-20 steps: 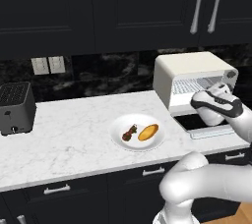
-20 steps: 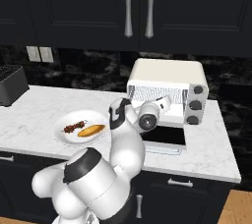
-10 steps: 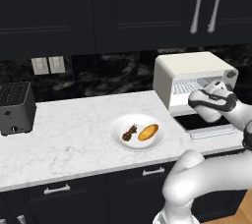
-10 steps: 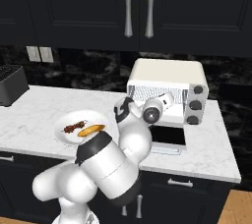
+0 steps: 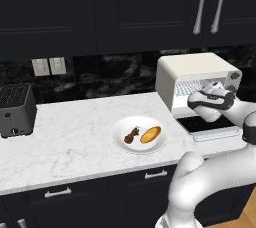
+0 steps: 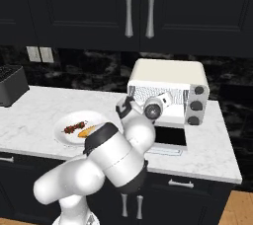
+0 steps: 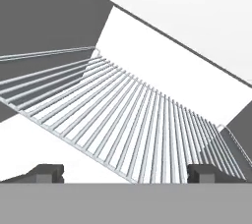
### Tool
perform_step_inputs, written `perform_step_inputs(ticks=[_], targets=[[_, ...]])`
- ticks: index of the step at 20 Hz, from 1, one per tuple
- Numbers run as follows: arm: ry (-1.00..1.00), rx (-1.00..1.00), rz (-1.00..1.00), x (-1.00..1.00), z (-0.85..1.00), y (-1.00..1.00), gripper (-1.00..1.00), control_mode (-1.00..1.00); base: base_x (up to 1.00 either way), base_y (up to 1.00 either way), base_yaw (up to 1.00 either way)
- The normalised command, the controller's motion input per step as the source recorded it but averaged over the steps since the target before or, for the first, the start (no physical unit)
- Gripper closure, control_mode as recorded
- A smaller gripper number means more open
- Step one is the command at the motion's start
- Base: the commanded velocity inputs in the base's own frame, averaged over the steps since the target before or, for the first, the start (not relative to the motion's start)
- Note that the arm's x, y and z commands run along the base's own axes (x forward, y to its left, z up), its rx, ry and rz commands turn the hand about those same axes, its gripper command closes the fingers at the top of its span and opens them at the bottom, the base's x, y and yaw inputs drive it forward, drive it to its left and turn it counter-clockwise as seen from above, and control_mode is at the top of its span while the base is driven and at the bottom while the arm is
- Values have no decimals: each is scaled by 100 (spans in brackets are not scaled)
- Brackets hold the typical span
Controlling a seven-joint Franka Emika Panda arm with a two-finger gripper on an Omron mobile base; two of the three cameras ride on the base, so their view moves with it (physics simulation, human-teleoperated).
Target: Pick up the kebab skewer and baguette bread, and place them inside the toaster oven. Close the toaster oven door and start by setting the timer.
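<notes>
The cream-white toaster oven (image 5: 192, 74) (image 6: 168, 78) stands at the counter's right end. The toaster oven door (image 5: 209, 124) (image 6: 170, 136) lies folded down flat in front of it. My gripper (image 5: 196, 101) (image 7: 126, 174) hovers at the oven's mouth above the door, open with nothing between its fingertips (image 7: 47, 173). Straight ahead of it is the bare wire rack (image 7: 133, 115). The kebab skewer (image 5: 131, 135) (image 6: 74, 128) and the baguette bread (image 5: 150, 134) (image 6: 88, 131) lie side by side on a white plate (image 5: 122, 144) (image 6: 59, 123), left of the oven.
A small black slot toaster (image 5: 15, 109) sits at the counter's far left, against the dark backsplash. Three round knobs (image 6: 197, 105) are on the oven's right face. Dark upper cabinets with long handles (image 5: 210, 4) hang above.
My hand has shifted slightly left and up, closer to the oven's opening, and the arm's elbow has swung up. The jaws stay open. Plate, skewer and bread have not moved.
</notes>
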Motion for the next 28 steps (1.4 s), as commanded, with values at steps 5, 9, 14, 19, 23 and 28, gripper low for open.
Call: perform_step_inputs(ticks=[5, 9, 14, 19, 23, 28], targets=[[-1, 0, 8, 7, -25, -9, -100, -100, 0, 0, 0], [-3, 0, 7, 33, 0, -18, -100, -100, 0, 0, 0], [-4, 0, 7, 22, -8, -21, -100, -100, 0, 0, 0], [-2, 0, 5, 11, -20, -11, -100, -100, 0, 0, 0], [0, 0, 4, 31, -8, -10, -100, -100, 0, 0, 0], [0, 0, 2, 8, -21, -8, -100, -100, 0, 0, 0]])
